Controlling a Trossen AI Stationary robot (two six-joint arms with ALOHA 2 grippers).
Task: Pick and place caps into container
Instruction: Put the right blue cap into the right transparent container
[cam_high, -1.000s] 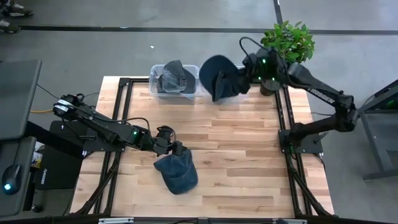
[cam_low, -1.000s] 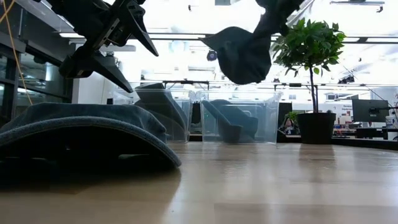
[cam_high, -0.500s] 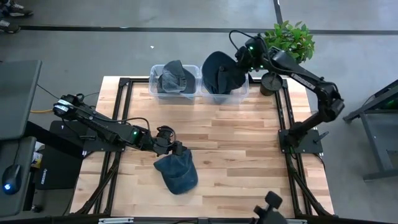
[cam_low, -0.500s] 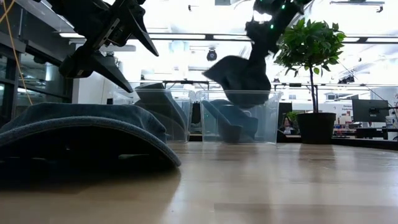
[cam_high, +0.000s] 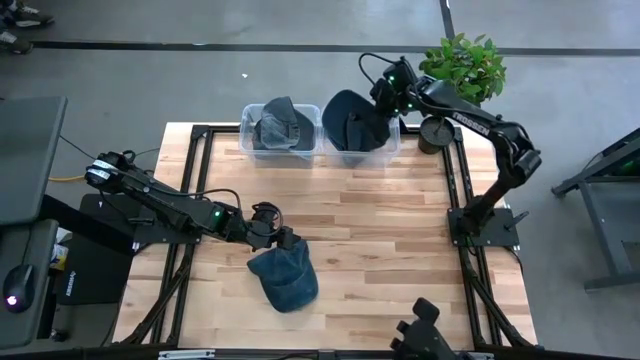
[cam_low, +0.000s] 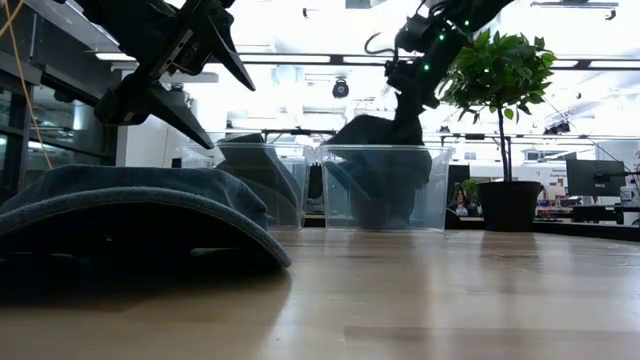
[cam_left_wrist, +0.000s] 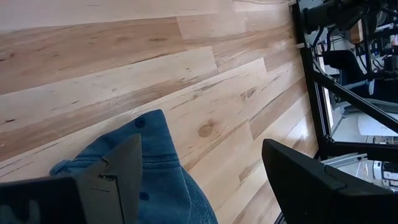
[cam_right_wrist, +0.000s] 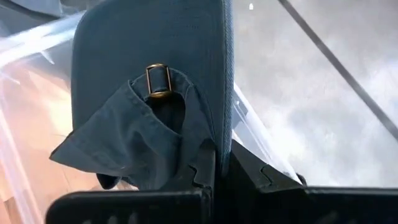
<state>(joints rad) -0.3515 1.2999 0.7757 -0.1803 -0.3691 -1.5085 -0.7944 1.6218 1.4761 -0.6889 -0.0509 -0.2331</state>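
Note:
A blue cap (cam_high: 284, 278) lies crown up on the table's near left part, also seen in the low view (cam_low: 130, 215) and the left wrist view (cam_left_wrist: 155, 186). My left gripper (cam_high: 279, 238) hovers open just above its far edge (cam_left_wrist: 202, 165), touching nothing. My right gripper (cam_high: 377, 108) is shut on a dark blue cap (cam_high: 352, 120) that hangs down into the right clear container (cam_high: 390, 148). The left clear container (cam_high: 248, 132) holds a grey-blue cap (cam_high: 280, 125). My right gripper pinches a cloth edge of the dark blue cap (cam_right_wrist: 210, 140), next to its rear strap and brass buckle (cam_right_wrist: 157, 79). The fingers come from above, pointing down. The cap hangs below them, its lower part (cam_low: 380, 185) inside the right container's walls.
The two clear containers stand side by side at the table's far edge. A potted plant (cam_high: 462, 65) stands at the far right corner, close to my right arm. Bare wood (cam_high: 390, 240) stretches across the middle and right of the table.
My right gripper has moved toward the table's left and far edge and then down over the right container. The dark blue cap, which hung clear in the air above the container, now hangs within its walls. The left arm has kept still.

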